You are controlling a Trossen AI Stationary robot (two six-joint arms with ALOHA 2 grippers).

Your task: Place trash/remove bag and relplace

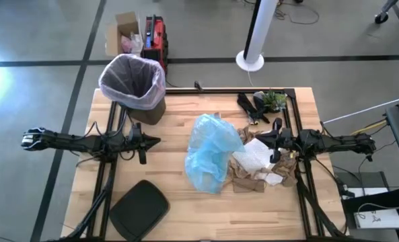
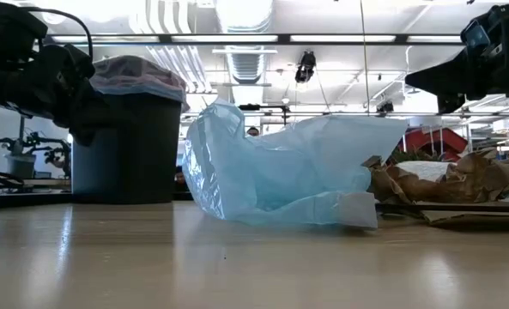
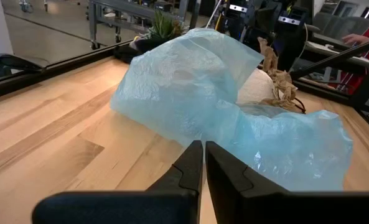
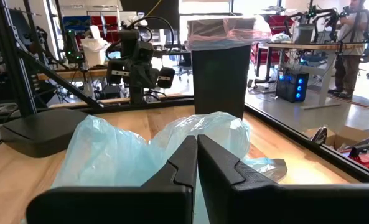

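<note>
Nearest the table's front edge, lying flat on the wood: a dark bin lid [image 1: 139, 210], left of centre. Farther in, at mid-table: a crumpled light blue bag [image 1: 211, 152], heaped and slumped on the boards, touching the trash [image 1: 258, 168] at its right side. Trash made up of crumpled brown paper and white scraps, piled on the table right of the blue bag, under the right arm's tip. Left of the blue bag, raised over the table: left gripper [image 1: 156, 141], fingers [image 3: 190, 163] pressed together with nothing between them, pointed toward the blue bag but apart from it. On the other side, above the trash pile: right gripper [image 1: 260, 138], fingers [image 4: 185, 163] likewise clenched on nothing, aimed across the blue bag toward the bin. Beyond the right gripper, near the far right corner: black and green clutter [image 1: 261, 104]. At the far left corner, standing upright on the table: a dark bin [image 1: 133, 88], lined with the pinkish-white bag [image 1: 128, 91], its top folded out over the rim. Past the table's far edge, on the floor: a cardboard box [image 1: 123, 33], a red case [image 1: 156, 39] just beside it, and a white pole base [image 1: 250, 60].
</note>
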